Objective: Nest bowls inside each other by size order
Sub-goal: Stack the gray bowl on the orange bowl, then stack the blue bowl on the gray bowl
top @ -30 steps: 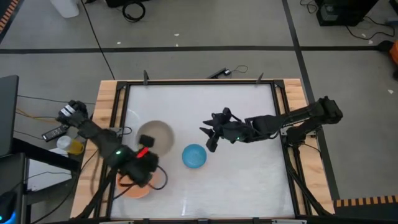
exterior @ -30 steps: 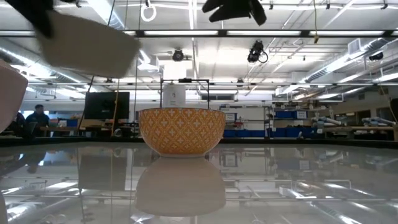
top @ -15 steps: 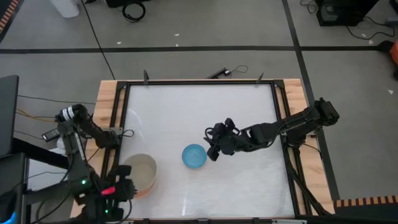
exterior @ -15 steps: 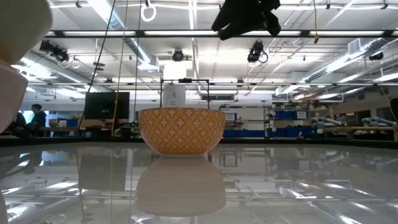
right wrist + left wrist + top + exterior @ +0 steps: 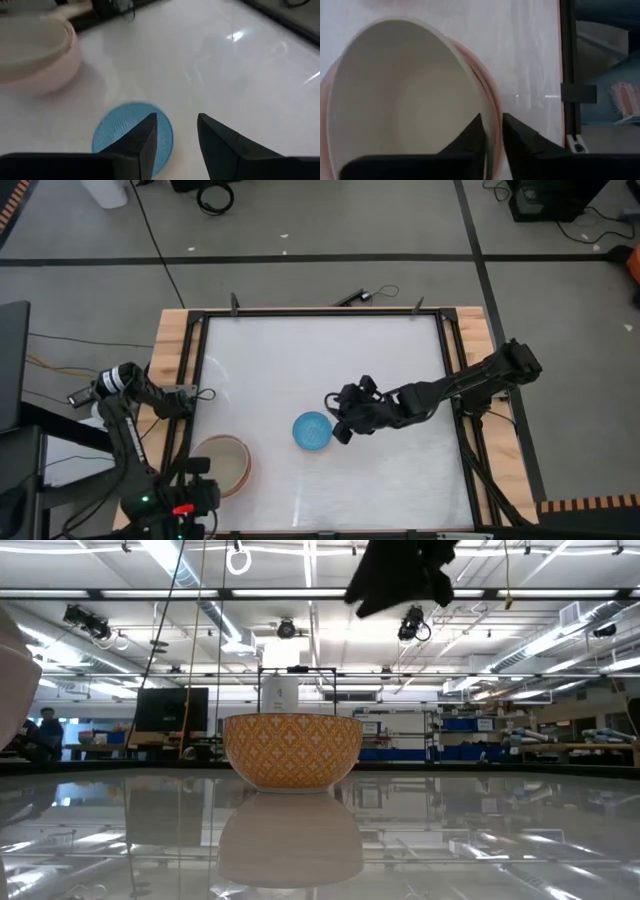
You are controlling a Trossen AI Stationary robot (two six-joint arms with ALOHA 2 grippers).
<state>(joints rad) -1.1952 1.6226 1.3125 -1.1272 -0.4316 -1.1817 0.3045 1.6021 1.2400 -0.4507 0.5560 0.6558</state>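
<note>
A grey-beige bowl [image 5: 405, 95] sits inside the salmon-pink bowl [image 5: 240, 473] at the table's near left. My left gripper [image 5: 491, 122] is letting go of the grey-beige bowl and shows in the high view [image 5: 203, 478] at the stack's near-left side. The small blue bowl [image 5: 313, 431] stands alone on its base at mid-table; in the low view [image 5: 292, 750] its outside is orange-patterned. My right gripper [image 5: 176, 122] is part open well above the blue bowl and to its right, touching nothing. I cannot make out a cream-white bowl. My left gripper is letting go of the grey-beige bowl's rim [image 5: 489, 112], one finger [image 5: 472, 140] inside the bowl and one finger [image 5: 520, 142] outside. The fingers come slanting down from the table's near-left side. The bowl rests in the pink bowl, whose rim [image 5: 496, 102] shows just outside it.
A dark frame rail [image 5: 190, 395] runs along the table's left edge close to the stacked bowls. A pale bowl wall [image 5: 15, 670] fills the low view's left edge. White tabletop [image 5: 330, 360] stretches behind the blue bowl.
My left gripper has carried the grey-beige bowl from the table's left-middle toward the near edge and down into the salmon-pink bowl. My right gripper has moved a little toward the near edge, closer to the blue bowl, which has stayed put.
</note>
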